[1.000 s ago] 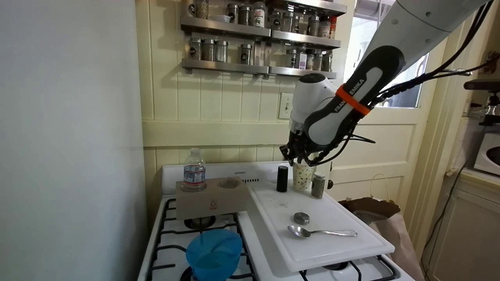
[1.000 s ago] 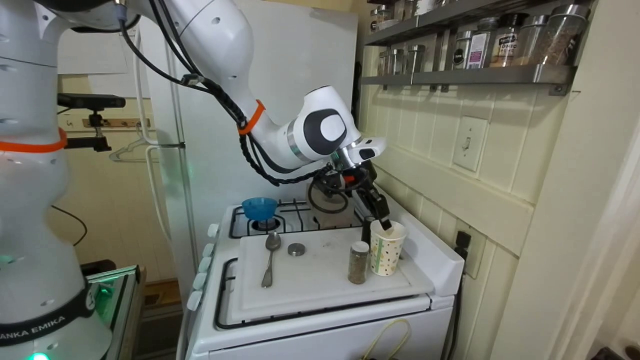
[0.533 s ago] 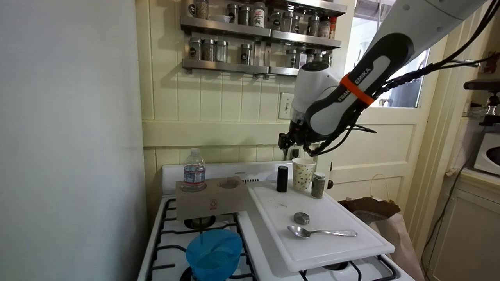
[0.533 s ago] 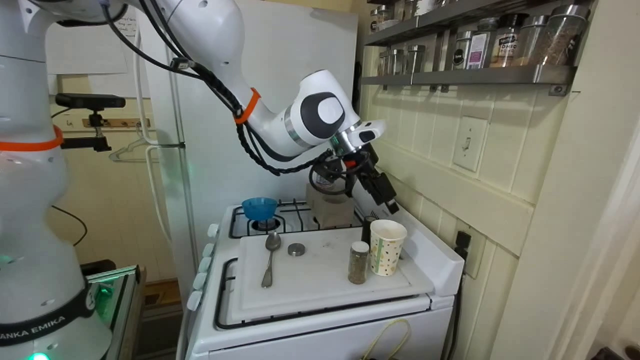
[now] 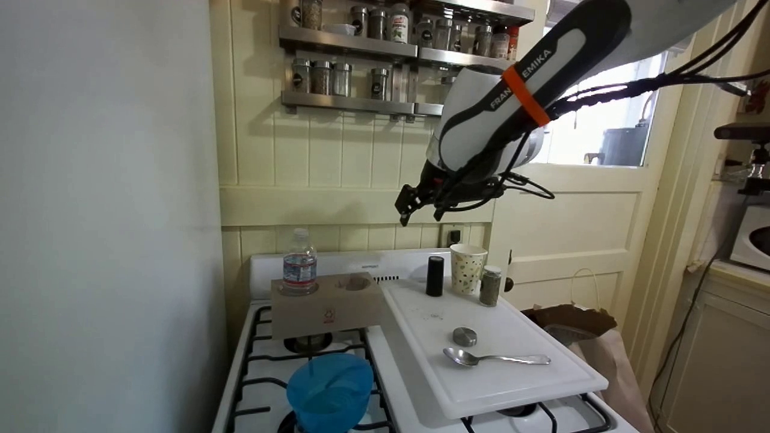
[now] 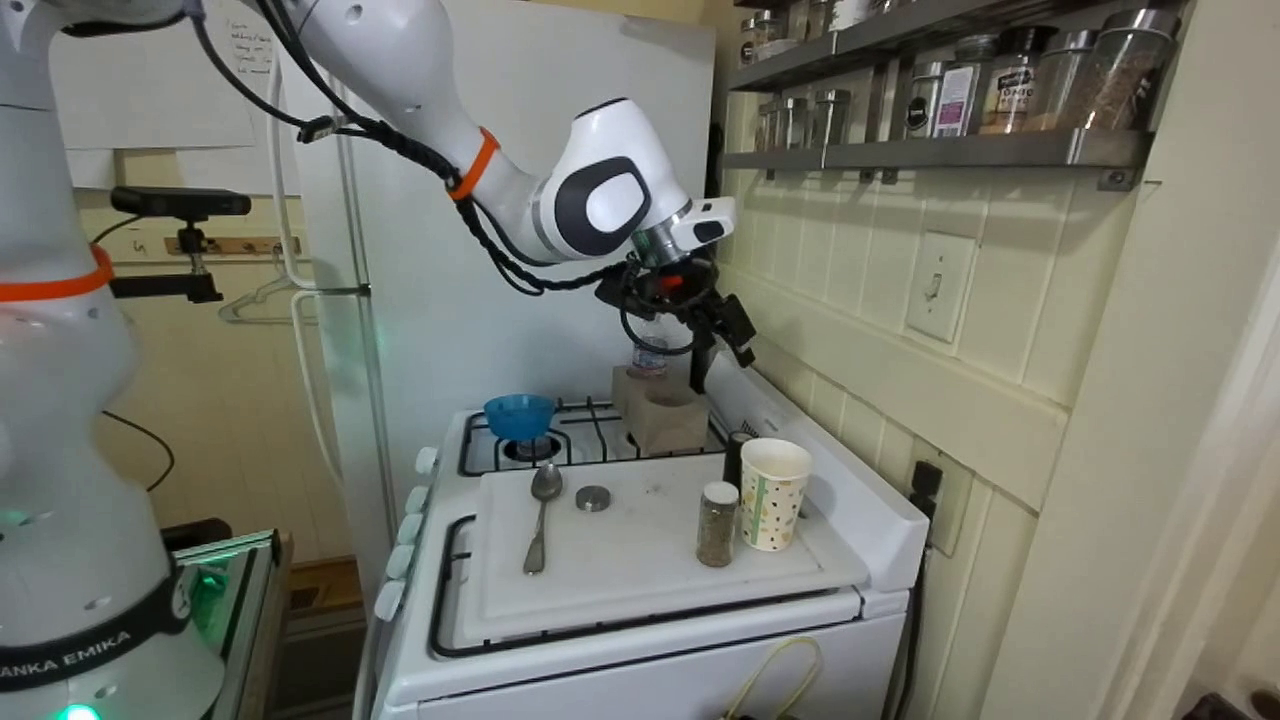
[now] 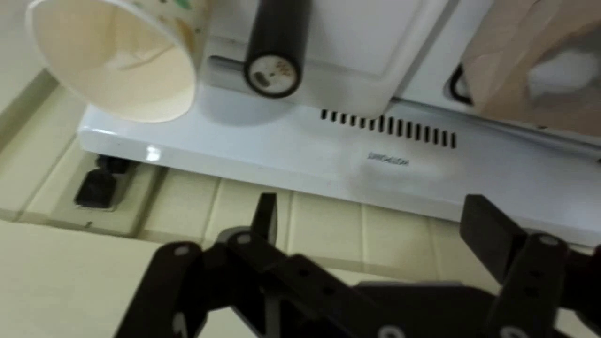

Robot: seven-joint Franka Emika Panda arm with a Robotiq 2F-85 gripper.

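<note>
In the wrist view my gripper is open, its dark fingers wide apart with nothing between them. It hangs in the air near the wall and above the stove's back panel, in an exterior view. Lower down, clear of the fingers, a patterned paper cup stands upright on a white board; inside the cup is a pale shape I cannot identify. Beside the cup are a black cylinder and a glass jar of dried herbs. A round metal lid and a spoon lie on the board.
A water bottle stands in a cardboard holder on the stove. Closer to the front is a blue bowl over a burner. Metal shelves with several spice jars project from the wall. A plugged outlet shows behind the stove.
My gripper has risen out of the cup's mouth and shifted toward the bottle side, and its fingers now stand wider apart. The cup, jar, lid and spoon have stayed in place.
</note>
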